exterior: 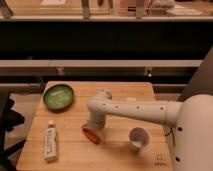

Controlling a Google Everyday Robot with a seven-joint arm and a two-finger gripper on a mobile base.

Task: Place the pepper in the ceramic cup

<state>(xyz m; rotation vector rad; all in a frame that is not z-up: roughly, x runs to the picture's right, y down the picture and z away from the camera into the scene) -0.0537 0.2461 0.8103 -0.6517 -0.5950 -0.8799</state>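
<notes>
The pepper (90,134) is a small red-orange elongated item on the wooden table (120,152), front centre. My gripper (93,127) points down right over it, at the end of the white arm (135,109) that reaches in from the right. The gripper's lower end meets the pepper's top and hides part of it. The ceramic cup (137,138) is white, stands to the right of the pepper about a cup's width away, and tilts with its mouth toward the camera.
A green bowl (58,96) sits at the table's back left. A white tube with a label (50,142) lies at the front left. A dark chair (7,122) stands off the left edge. Shelving runs behind the table.
</notes>
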